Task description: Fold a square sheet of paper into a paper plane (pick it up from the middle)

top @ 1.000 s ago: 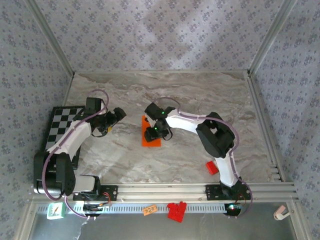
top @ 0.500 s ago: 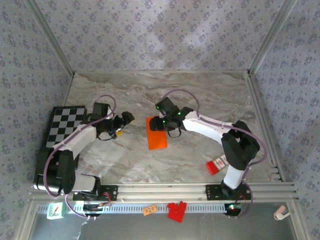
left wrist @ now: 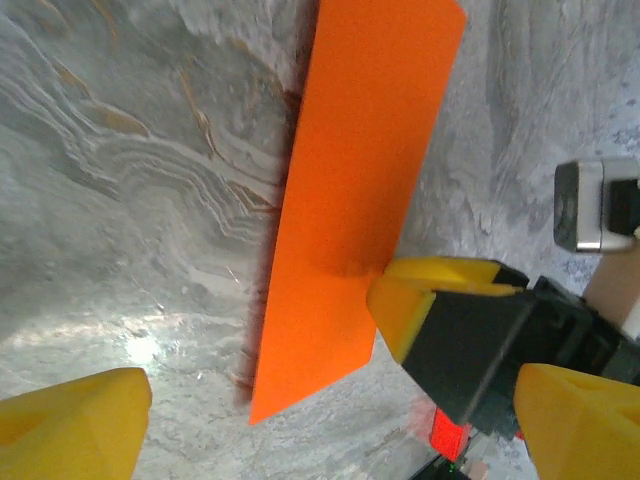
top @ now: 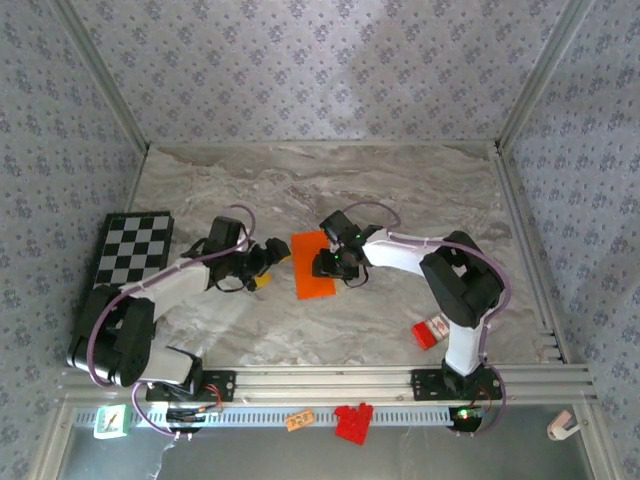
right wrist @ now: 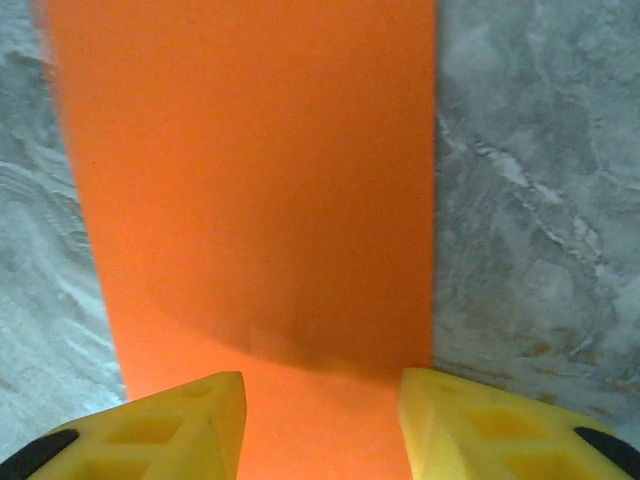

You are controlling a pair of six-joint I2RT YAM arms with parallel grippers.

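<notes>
**Item 1 — sheet of paper** (top: 312, 266): bright orange, showing as an oblong, flat on the worktop (top: 420, 200). It lies directly under my right tool (top: 326, 264) and just ahead of my left tool (top: 270, 265), between the two. In the right wrist view both its ends run out of frame, and in the left wrist view its far end is cut off. I cannot tell whether it is one layer or several.

**Item 2 — right tool:** jaws partly apart, one finger over the paper and the other at its long edge. In the left wrist view, one finger (left wrist: 430, 300) meets that edge. I cannot tell whether the tips press down.

**Item 3 — left tool:** jaws wide, with bare worktop between them. In its own view only the yellow tips are in frame.

**Item 4 — surroundings:**
- Checkerboard (top: 133, 255): well to the left of my left tool.
- Red-and-white box (top: 432, 330): back toward my right arm's base.
- Red blocks (top: 352, 422) and small orange tag (top: 298, 421): beyond the base rail, too small to read.
</notes>
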